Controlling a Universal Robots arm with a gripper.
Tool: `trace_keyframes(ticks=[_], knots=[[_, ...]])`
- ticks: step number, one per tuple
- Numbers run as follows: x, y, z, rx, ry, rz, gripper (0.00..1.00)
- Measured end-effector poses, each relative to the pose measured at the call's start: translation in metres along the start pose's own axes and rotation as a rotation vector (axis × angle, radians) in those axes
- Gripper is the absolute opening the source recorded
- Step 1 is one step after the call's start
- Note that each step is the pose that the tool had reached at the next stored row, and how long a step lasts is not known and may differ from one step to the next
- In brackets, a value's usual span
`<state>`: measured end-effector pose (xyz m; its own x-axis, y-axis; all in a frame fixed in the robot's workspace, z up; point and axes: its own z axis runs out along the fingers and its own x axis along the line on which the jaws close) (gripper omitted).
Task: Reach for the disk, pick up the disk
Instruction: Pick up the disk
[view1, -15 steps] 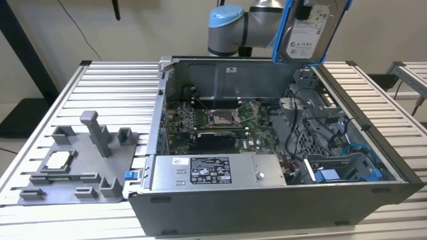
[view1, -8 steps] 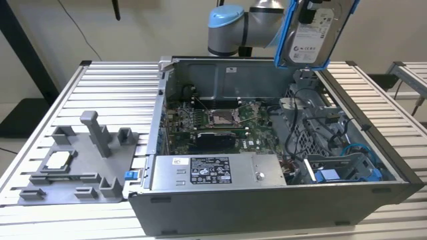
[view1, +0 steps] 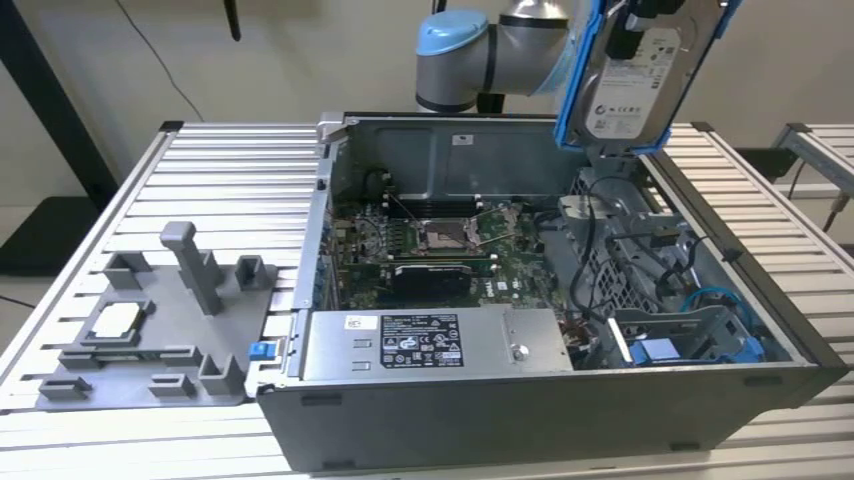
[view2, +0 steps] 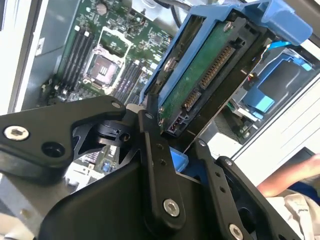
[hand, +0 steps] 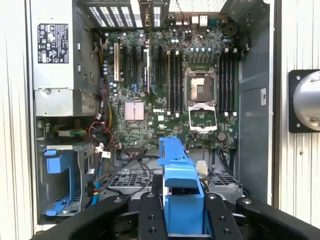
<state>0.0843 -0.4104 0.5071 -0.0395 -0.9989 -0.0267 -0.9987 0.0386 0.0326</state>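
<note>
The disk, a silver hard drive with a white barcode label and a blue plastic frame, hangs tilted above the back right corner of the open computer case. My gripper is shut on it. In the second wrist view the black fingers clamp the disk on both sides, its green board and connector facing the camera. In the first wrist view the disk's blue frame stands edge-on between the fingers, high over the motherboard.
Inside the case lie a power supply and a blue bracket in the drive bay. A grey fixture holding a small silver chip sits on the slatted table at the exterior view's left. A person's arm shows beside the case.
</note>
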Motion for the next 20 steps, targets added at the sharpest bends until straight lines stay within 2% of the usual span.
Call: trace_keyframes(ticks=[12, 20], knots=[[0.0337, -0.0013, 0.0012, 0.0000, -0.0001, 0.000, 0.00], [0.0501, -0.0020, 0.0024, 0.0000, 0.0000, 0.000, 0.00]])
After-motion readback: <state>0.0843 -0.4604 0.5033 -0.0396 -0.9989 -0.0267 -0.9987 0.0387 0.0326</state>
